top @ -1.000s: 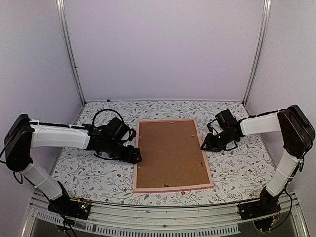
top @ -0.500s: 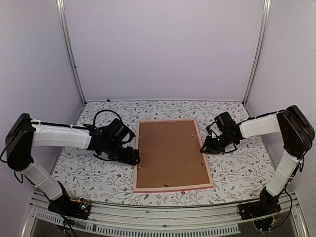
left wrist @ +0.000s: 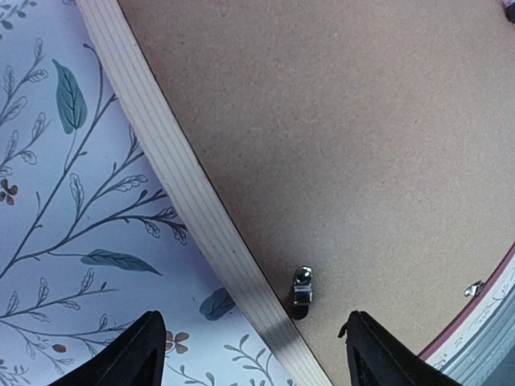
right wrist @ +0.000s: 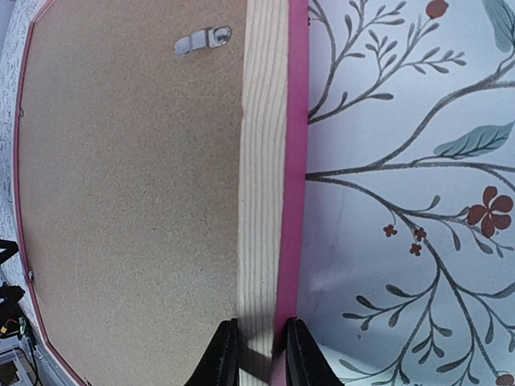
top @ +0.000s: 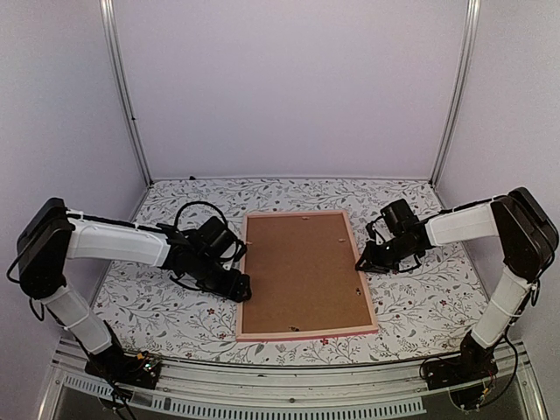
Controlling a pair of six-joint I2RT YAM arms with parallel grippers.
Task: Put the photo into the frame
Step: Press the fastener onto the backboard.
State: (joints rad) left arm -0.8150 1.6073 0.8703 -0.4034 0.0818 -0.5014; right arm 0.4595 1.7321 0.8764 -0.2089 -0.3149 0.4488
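The pink frame (top: pixel 306 333) lies face down in the middle of the table, its brown backing board (top: pixel 302 271) upward. The photo is out of view. My left gripper (top: pixel 240 284) hovers open over the frame's left rail (left wrist: pixel 161 153), one finger over the cloth and the other over the board. A small metal clip (left wrist: pixel 302 291) sits between them. My right gripper (top: pixel 362 261) is shut on the right rail (right wrist: pixel 261 161), pinching its pale wood inner side and pink outer side (right wrist: pixel 261 342).
A floral tablecloth (top: pixel 420 297) covers the table. Another metal clip (right wrist: pixel 201 40) sits on the board by the right rail. White walls and metal posts (top: pixel 122 96) close in the back and sides.
The right jaws have closed in onto the right rail. The left gripper has shifted slightly nearer along the left rail. The frame has not moved.
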